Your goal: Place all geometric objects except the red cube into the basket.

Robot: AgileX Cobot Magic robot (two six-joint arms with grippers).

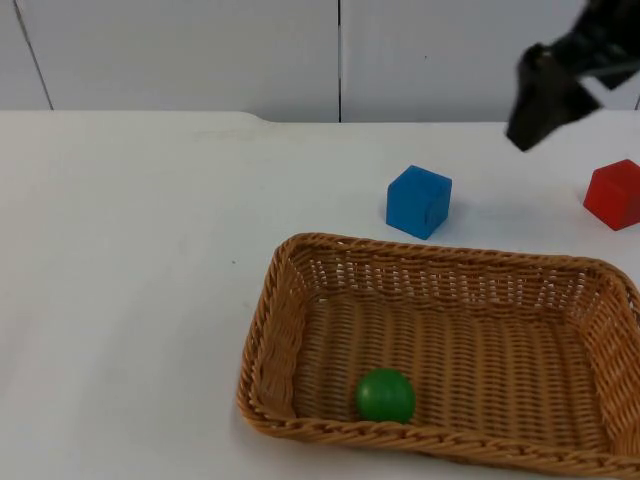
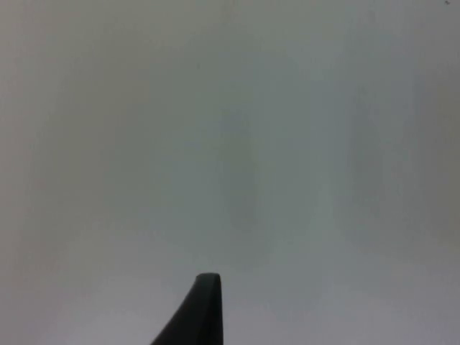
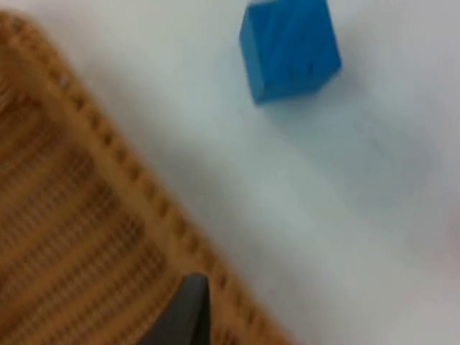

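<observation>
A blue cube (image 1: 419, 201) stands on the white table just behind the wicker basket (image 1: 262, 340). A green ball (image 1: 385, 396) lies inside the basket near its front wall. At the table's right edge sits a red cube (image 1: 614, 194). My right gripper (image 1: 527, 125) hangs above the table at the back right, behind and to the right of the blue cube and apart from it. The right wrist view takes in the blue cube (image 3: 289, 47) and the basket's rim (image 3: 129, 172). My left gripper (image 2: 206, 295) waits over bare white table.
A grey partition wall (image 1: 340, 55) closes off the table at the back. The basket fills the front right of the table, and the left half of the table top (image 1: 120, 260) is bare white surface.
</observation>
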